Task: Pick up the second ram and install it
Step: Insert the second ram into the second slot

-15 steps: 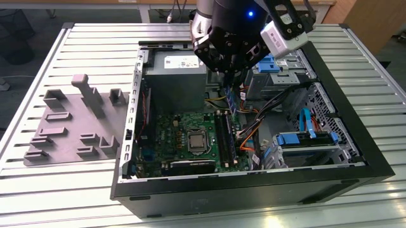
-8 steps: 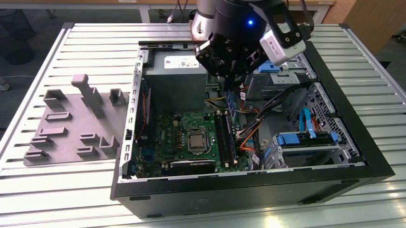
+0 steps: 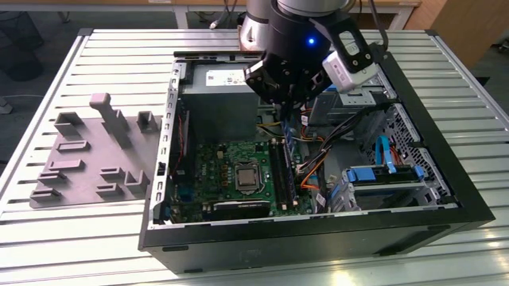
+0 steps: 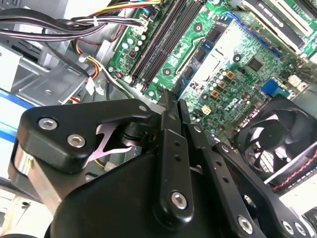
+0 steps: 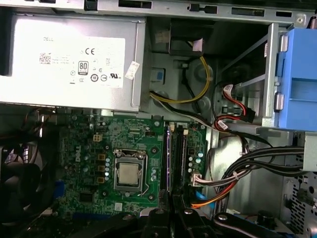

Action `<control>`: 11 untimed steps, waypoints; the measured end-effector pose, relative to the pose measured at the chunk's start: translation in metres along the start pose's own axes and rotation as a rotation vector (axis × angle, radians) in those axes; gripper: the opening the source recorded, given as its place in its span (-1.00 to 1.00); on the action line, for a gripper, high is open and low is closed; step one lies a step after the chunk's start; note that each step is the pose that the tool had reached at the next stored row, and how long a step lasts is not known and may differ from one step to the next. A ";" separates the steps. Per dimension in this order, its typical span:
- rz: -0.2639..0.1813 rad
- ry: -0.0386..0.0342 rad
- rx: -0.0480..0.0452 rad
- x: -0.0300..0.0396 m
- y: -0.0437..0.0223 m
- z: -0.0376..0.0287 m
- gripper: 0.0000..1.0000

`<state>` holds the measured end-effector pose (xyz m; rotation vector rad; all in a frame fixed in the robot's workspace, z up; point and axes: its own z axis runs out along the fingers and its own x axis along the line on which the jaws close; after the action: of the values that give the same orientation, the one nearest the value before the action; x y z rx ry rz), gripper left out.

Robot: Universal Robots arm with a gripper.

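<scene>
A pale desk (image 3: pixel 95 238) of ribbed metal slats spans the exterior view, catching bright glare near its close edge. Beyond its far edge lies a dark grey floor (image 3: pixel 47 27). A wooden table (image 3: pixel 199 5) runs along the back, with cables hanging under it, and a brown wooden panel (image 3: pixel 469 24) stands at the exterior view's right corner

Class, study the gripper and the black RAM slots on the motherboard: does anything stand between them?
The RAM stick held in the gripper does. In the second wrist view the gripper hangs over the slots with the stick between. The cables lie beside the slots, toward the drive bays, not across them.
</scene>
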<state>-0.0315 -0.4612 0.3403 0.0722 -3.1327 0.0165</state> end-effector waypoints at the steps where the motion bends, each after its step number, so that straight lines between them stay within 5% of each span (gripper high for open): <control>1: 0.000 0.0000 0.0001 0.0000 0.0000 0.0003 -0.72; 11: 0.000 0.0000 0.0000 0.0000 0.0000 0.0013 -0.72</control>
<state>-0.0315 -0.4612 0.3390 0.0721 -3.1327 0.0165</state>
